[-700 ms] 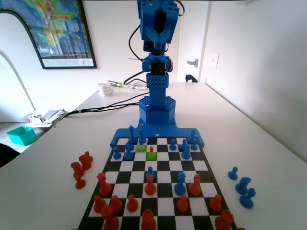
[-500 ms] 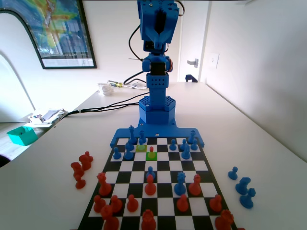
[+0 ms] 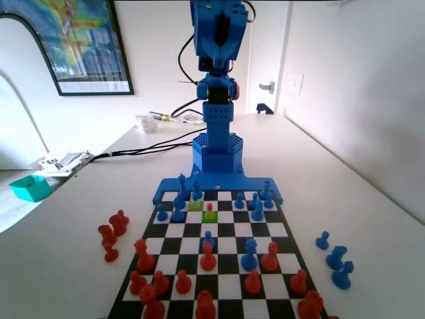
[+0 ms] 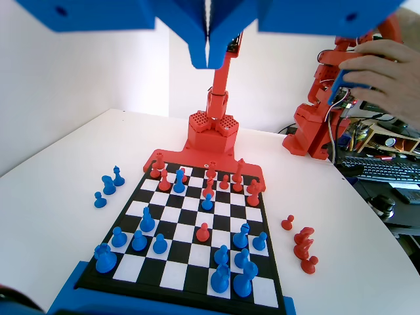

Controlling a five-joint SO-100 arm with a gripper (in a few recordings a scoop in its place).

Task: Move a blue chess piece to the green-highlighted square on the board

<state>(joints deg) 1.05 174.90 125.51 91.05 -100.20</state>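
In the fixed view, red pieces (image 3: 208,256) crowd the bottom rows of the board (image 3: 229,229). Off the board on the worktop (image 3: 372,219) lie a few red pieces (image 3: 113,236) at lower left and a few blue pieces (image 3: 335,256) at lower right. Further up, just left of the board's middle, the green square (image 3: 210,217) carries a small red pawn (image 3: 210,211). The lime square (image 3: 195,205) touches its upper left corner. Beyond it, blue pieces (image 3: 255,206) stand in the last rows before the blue frame (image 3: 216,183). Behind the frame the arm (image 3: 218,119) rises folded upright to the top edge.

In the wrist view the blue rows lie at the bottom of the frame. The blue pawn (image 4: 222,254) stands low and centre, one row below and one column right of the same red pawn (image 4: 203,231), apparently on the lime square, though the colour does not show here. The pincer (image 4: 208,62) hangs at top centre, high above the board, its jaws pressed together with only a thin slit between them and nothing held.
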